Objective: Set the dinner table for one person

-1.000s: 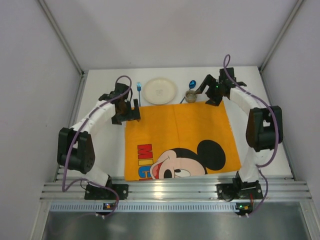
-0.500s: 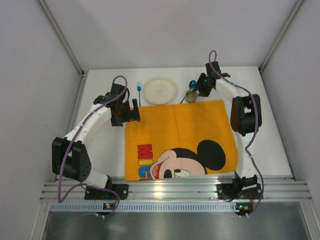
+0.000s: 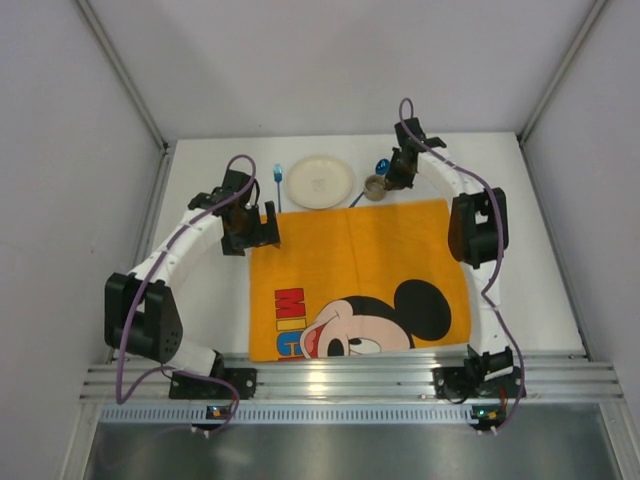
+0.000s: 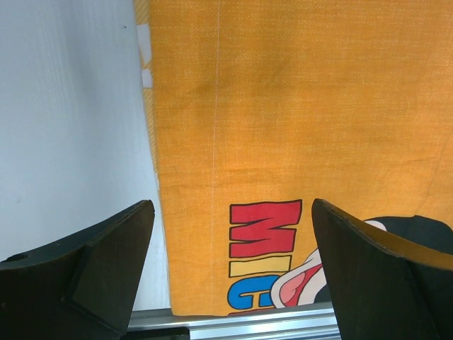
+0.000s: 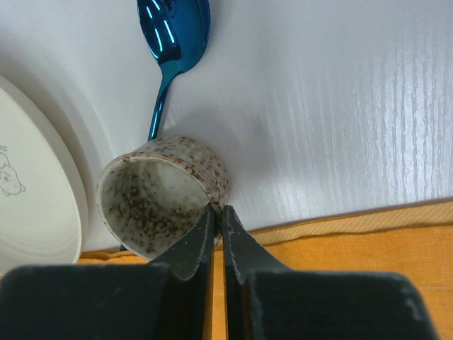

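Two arms are out over the table (image 3: pixel 545 260), the white top that lies under everything and runs wall to wall. Far left, the left gripper (image 4: pixel 230 209) hovers wide open and empty above the mat's (image 3: pixel 360 270) left edge. Moving right along the far side: a blue utensil (image 3: pixel 277 178), the plate (image 3: pixel 319 181), then the speckled cup (image 5: pixel 163 205) just past the mat's far edge, a blue spoon (image 5: pixel 170 42) running in behind it. On that cup the right gripper (image 5: pixel 218 212) is pinched nearly closed over the rim wall. The table looks rigid, heavy and slick, with nothing to grab there, and pieces will likely slide on it. The cup looks glazed and breakable, so that rim pinch wants a gentle lift.
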Robot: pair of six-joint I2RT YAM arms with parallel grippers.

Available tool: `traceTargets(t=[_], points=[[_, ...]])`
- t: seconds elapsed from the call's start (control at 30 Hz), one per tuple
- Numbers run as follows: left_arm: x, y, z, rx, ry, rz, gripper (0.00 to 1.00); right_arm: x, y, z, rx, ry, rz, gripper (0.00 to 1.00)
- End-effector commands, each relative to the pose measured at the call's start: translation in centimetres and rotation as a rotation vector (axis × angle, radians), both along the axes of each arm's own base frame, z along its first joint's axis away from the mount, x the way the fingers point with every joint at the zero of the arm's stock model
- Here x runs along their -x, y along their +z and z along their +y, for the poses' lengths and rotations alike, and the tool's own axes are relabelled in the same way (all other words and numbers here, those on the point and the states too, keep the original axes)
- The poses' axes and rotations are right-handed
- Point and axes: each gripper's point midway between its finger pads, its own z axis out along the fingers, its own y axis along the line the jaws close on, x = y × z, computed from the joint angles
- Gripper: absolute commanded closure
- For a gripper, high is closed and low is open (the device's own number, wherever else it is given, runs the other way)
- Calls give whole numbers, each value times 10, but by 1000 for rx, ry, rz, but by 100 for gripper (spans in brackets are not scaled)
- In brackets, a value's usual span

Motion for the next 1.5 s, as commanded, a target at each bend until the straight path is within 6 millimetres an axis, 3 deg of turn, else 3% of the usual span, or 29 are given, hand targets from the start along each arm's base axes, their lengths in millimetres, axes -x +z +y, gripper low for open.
traceTargets(t=[0.0, 0.13, 0.17, 0.23, 0.27, 0.33, 0.37, 0.43, 0.47, 0.5, 0.53, 0.57, 0.6, 0.67, 0.7, 0.77, 0.9, 1.17, 1.3, 1.43, 1.47], points=[[-9, 8, -3, 5, -25, -25, 2, -5, 12, -2, 49, 16, -24, 100], [-21, 20, -5, 2, -34, -56, 2, -9, 47, -10, 73, 13, -94, 100], [-23, 22, -5, 2, -37, -58, 2, -10, 68, -14, 70, 5, -132, 100], [-30, 26, -7, 6, -43, -68, 2, -7, 85, -23, 84, -2, -162, 100], [-30, 27, -9, 10, -46, -67, 2, -5, 106, -30, 84, -8, -199, 100], [-35, 28, -10, 12, -47, -72, 2, 4, 115, -42, 110, -13, -210, 100], [-37, 30, -11, 14, -47, -76, 2, 11, 135, -52, 115, -27, -241, 100], [-40, 31, -11, 14, -49, -81, 2, 30, 126, -69, 162, -34, -207, 100], [-41, 30, -12, 12, -48, -78, 2, 40, 142, -81, 162, -57, -235, 100], [-43, 31, -12, 13, -49, -84, 2, 59, 118, -89, 171, -60, -171, 100], [-45, 30, -12, 12, -49, -86, 2, 69, 113, -96, 164, -72, -159, 100], [-46, 30, -12, 10, -47, -87, 2, 76, 126, -108, 145, -104, -200, 100], [-47, 30, -12, 9, -47, -88, 2, 97, 97, -114, 138, -106, -130, 100], [-51, 30, -12, 6, -43, -91, 2, 108, 95, -127, 115, -143, -151, 100], [-54, 31, -13, 5, -40, -97, 2, 124, 72, -129, 106, -141, -94, 100], [-58, 31, -12, -6, -32, -98, 2, 136, 53, -130, 77, -134, -68, 100], [-77, 41, -6, -51, -7, -135, 2, 136, 43, -126, 38, -144, -119, 100], [-116, 53, -2, -113, 15, -185, 2, 127, 43, -113, -40, -136, -188, 100], [-130, 43, -1, -142, 24, -184, 2, 125, 40, -108, -74, -132, -202, 100], [-142, 25, 4, -170, 30, -164, 2, 131, 19, -103, -90, -106, -148, 100], [-148, 26, 4, -172, 31, -171, 2, 136, 17, -100, -95, -89, -132, 87]])
